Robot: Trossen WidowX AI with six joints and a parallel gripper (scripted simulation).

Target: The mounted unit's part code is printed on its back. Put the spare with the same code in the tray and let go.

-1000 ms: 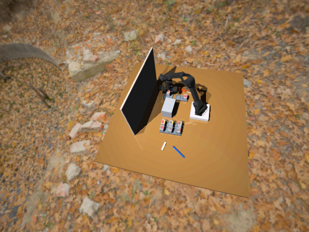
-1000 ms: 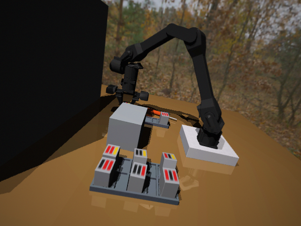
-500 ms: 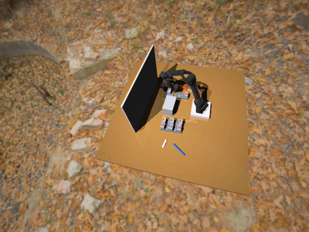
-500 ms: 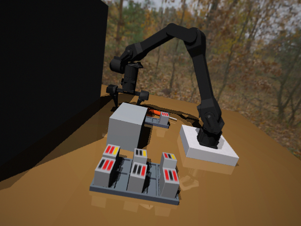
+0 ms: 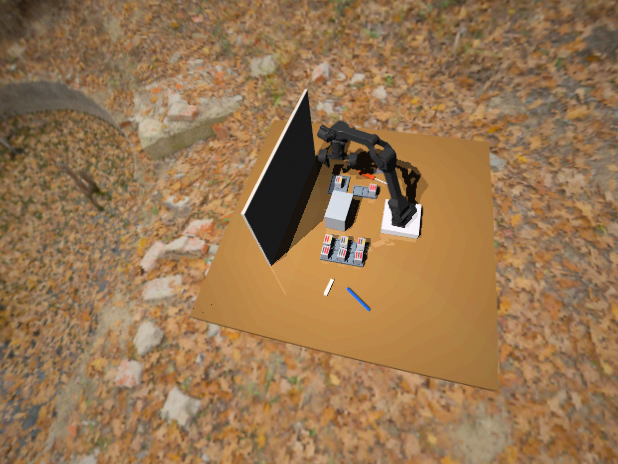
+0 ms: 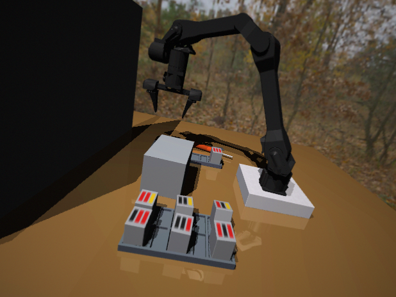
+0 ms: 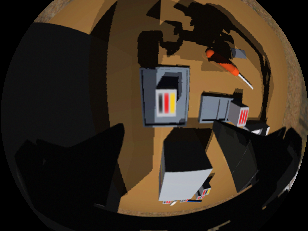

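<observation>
Gripper [image 6: 170, 110] open and empty, hanging above the tray [image 7: 148, 97]; spare [image 7: 166, 102] sits inside. Release looks done; next just retreat.

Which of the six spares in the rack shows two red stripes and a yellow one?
The back-row spare nearest the black wall; no other matches.

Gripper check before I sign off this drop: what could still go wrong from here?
The gripper hangs open and holds nothing above the tray, which now holds a spare with black, red and yellow bars. Risks: a downward move could knock that spare; the black panel stands close beside the fingers; the grey block lies under a return path.
</observation>
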